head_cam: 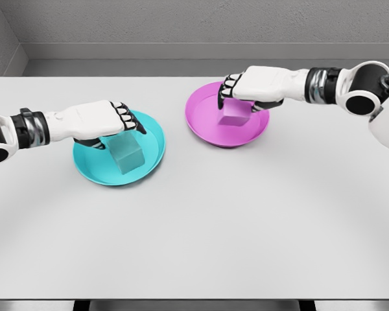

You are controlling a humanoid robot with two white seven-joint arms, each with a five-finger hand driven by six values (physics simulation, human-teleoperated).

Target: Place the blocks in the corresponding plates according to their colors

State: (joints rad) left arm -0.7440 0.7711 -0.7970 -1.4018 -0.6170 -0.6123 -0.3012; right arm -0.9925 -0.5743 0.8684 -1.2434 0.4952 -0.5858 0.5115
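Note:
A cyan block (127, 157) sits low in the cyan plate (152, 150) at centre left. My left hand (114, 127) reaches in from the left, its fingers (126, 118) curled over the block's top and the thumb at its left side. A magenta block (235, 113) is in the magenta plate (201, 120) at the back right. My right hand (244, 96) comes in from the right and closes around that block's upper part, hiding its top. I cannot tell whether either block touches its plate's floor.
The two plates stand apart on a pale grey table (201, 227). A grey wall runs behind the table's far edge.

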